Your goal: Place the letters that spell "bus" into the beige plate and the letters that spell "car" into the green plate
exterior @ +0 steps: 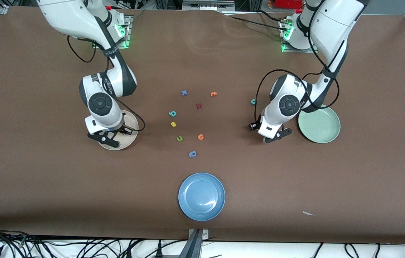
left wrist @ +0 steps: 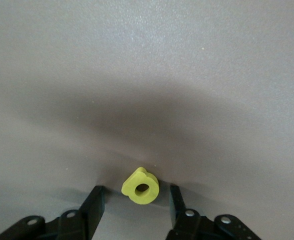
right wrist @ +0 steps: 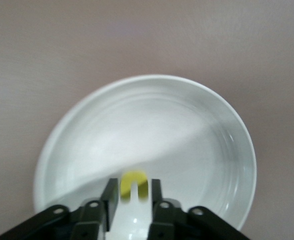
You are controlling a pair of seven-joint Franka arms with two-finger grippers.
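**Front view:** The right gripper (exterior: 125,131) hangs low over the beige plate (exterior: 116,147) at the right arm's end of the table. The left gripper (exterior: 253,126) is down at the table beside the green plate (exterior: 319,125), which holds no letters. The teal c (exterior: 253,102) lies near it, farther from the camera. The teal b (exterior: 172,114) and yellow s (exterior: 173,124) lie mid-table, among a green u (exterior: 179,138), orange letters (exterior: 201,137) and a blue p (exterior: 192,154). A blue plate (exterior: 201,196) sits nearest the camera.

**Left wrist view:** The left gripper (left wrist: 134,192) is spread wide around the yellow a (left wrist: 140,187), which lies on the table with a gap at each side.

**Right wrist view:** The yellow u (right wrist: 133,186) sits at the right gripper's (right wrist: 133,182) tip, over the beige plate (right wrist: 197,110). Whether it is gripped or let go cannot be told.
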